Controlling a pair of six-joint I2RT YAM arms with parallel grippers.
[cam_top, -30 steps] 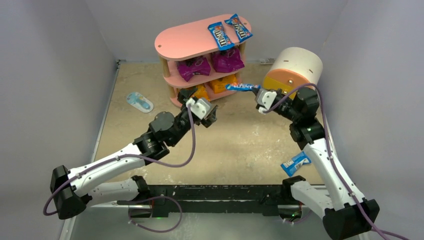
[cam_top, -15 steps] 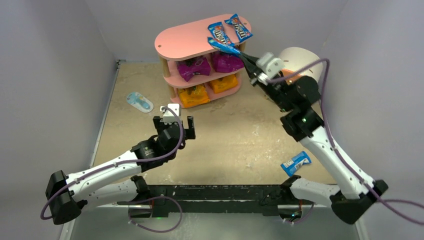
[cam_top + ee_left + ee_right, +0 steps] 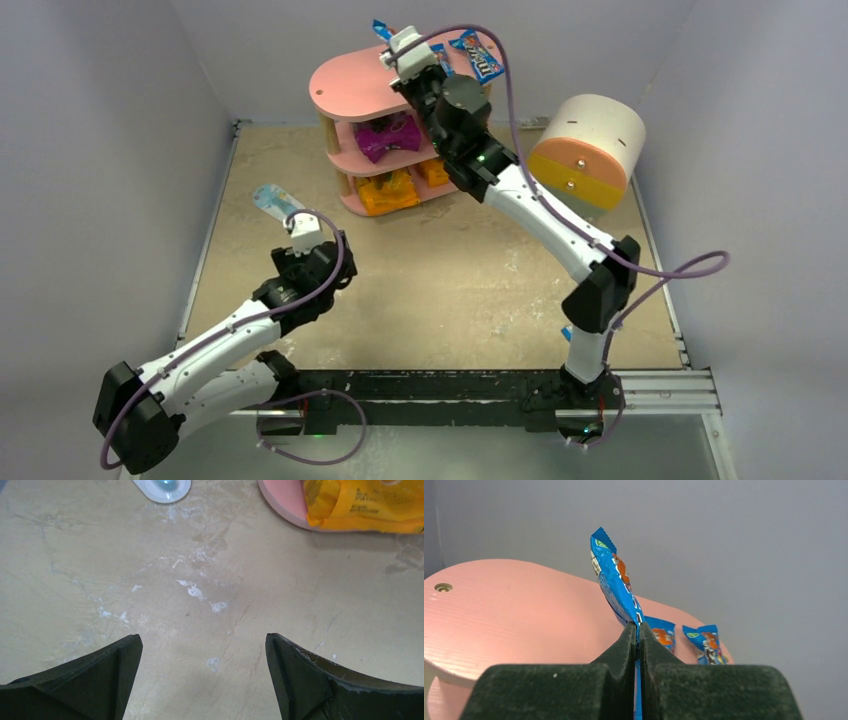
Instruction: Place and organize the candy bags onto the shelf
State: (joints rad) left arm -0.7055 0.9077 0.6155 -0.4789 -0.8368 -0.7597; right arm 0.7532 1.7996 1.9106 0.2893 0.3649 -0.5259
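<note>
While left pincer [image 3: 202,637] gapes empty, right pincer [image 3: 638,630] pinches blue packet [image 3: 614,586] over shelf [image 3: 514,607]

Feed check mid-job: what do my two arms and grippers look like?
The left arm and right arm have white links with black joints. A purple cable loops along each. The left gripper and right gripper have white wrist blocks and dark, wedge-shaped, matte fingers.

Top external looks steeply down over the whole scuffed beige tabletop [image 3: 470,270]. Left wrist faces it closely. Right wrist looks level across the top of the pink oval three-tier shelf [image 3: 499,610], shared with overhead.
</note>
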